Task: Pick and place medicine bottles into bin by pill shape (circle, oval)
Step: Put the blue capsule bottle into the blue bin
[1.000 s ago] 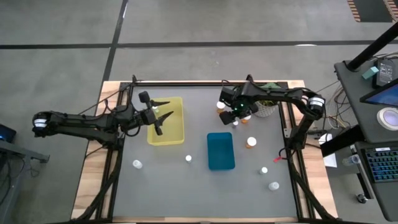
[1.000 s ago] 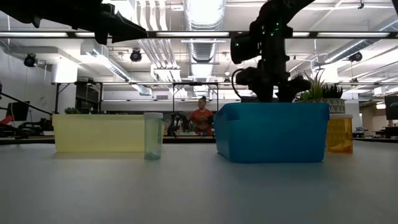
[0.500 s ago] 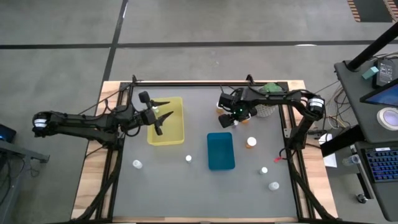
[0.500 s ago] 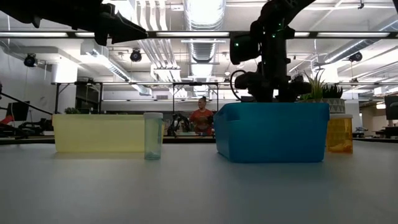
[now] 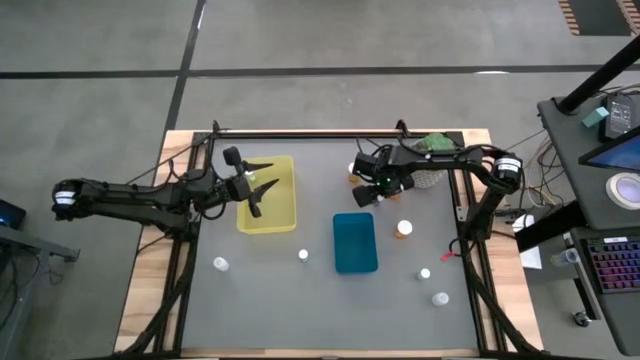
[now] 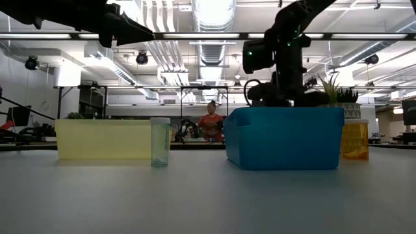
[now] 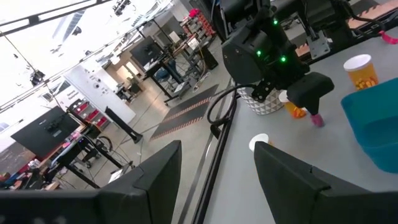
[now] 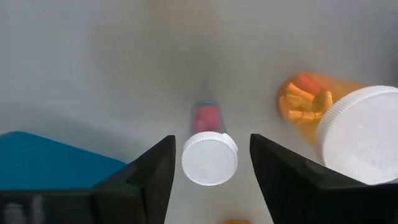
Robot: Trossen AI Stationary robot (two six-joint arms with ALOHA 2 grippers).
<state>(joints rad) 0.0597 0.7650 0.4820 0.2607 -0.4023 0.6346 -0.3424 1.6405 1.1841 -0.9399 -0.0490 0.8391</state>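
Right gripper (image 8: 210, 186) fingers apart straddling pink-pill bottle (image 8: 209, 149), orange bottle (image 8: 348, 127) beside, blue bin (image 8: 56, 155) near

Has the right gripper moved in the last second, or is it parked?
Yes. In the low view the right gripper has dropped lower behind the blue bin, closing in on a small bottle.

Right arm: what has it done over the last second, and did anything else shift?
The right pincer has dropped lower behind the blue bin and now straddles a small pink-pill bottle, fingers apart, not yet gripping. The left pincer stayed open over the yellow bin; the other bottles kept their places.
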